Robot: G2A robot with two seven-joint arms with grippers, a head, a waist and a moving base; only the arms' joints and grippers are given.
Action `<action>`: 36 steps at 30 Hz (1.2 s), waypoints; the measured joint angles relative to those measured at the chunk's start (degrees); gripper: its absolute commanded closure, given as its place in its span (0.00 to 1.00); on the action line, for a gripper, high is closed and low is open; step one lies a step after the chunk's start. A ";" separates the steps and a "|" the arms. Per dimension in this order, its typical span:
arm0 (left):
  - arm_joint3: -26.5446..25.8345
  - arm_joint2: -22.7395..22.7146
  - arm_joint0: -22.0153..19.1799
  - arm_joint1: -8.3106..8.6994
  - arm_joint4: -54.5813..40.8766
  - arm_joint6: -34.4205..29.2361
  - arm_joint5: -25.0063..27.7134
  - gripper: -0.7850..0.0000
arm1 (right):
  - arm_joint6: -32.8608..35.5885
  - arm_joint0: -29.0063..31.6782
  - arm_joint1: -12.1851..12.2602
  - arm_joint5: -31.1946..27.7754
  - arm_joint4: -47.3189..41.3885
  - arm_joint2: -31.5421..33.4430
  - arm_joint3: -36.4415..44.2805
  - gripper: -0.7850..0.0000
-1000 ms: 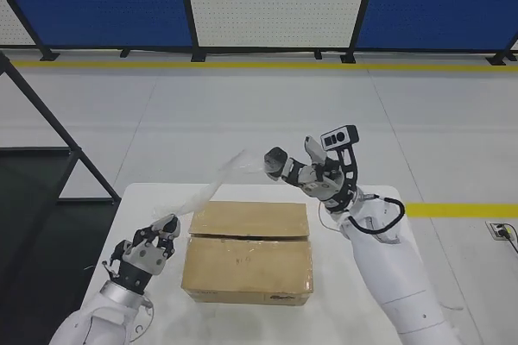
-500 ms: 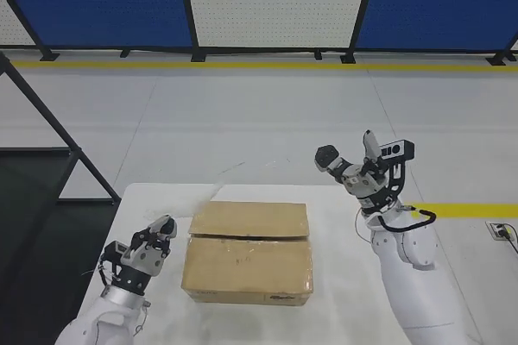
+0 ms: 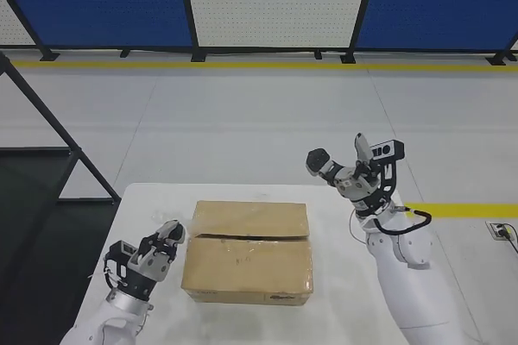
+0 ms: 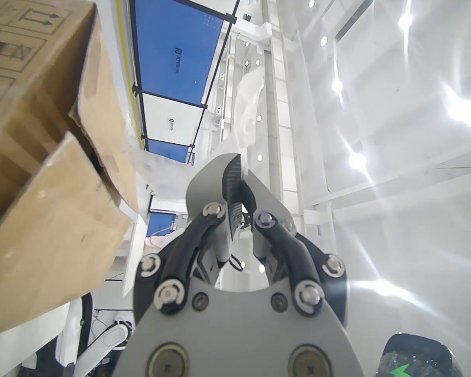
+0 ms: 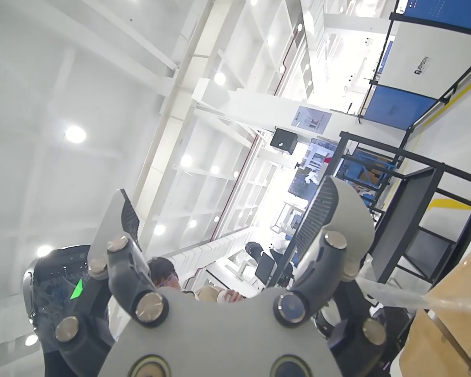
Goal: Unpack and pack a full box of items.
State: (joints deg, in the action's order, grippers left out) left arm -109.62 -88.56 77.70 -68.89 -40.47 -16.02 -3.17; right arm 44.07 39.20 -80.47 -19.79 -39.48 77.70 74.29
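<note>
Change: clear film (image 4: pixel 251 107), stretched between both grippers a second ago, is now pinched only by left gripper (image 4: pixel 241 174).
Right gripper (image 5: pixel 224 194): wide apart, empty, raised beyond the far corner of the surface (image 3: pixel 328 302).
Box (image 3: pixel 250 259): brown cardboard, flaps down, in the middle of the surface.
Left wrist view: crinkled film reaches the box's flap corner.

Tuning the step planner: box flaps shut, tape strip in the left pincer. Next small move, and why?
Probably pull the left pincer away from the cardboard box and drop the clear tape strip it is shut on. The flaps are closed and the right pincer hangs open and empty, so shedding the strip would free both arms for the flaps.
</note>
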 measured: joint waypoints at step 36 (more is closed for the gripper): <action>-1.50 8.10 -36.43 0.76 3.57 -10.11 -24.26 1.00 | 25.33 -1.05 1.05 12.47 -7.61 -2.88 -9.50 0.00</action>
State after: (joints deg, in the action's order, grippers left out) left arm -111.12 -80.46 41.27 -68.13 -36.89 -26.14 -27.43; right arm 69.39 38.14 -79.43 -7.31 -47.08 74.82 64.79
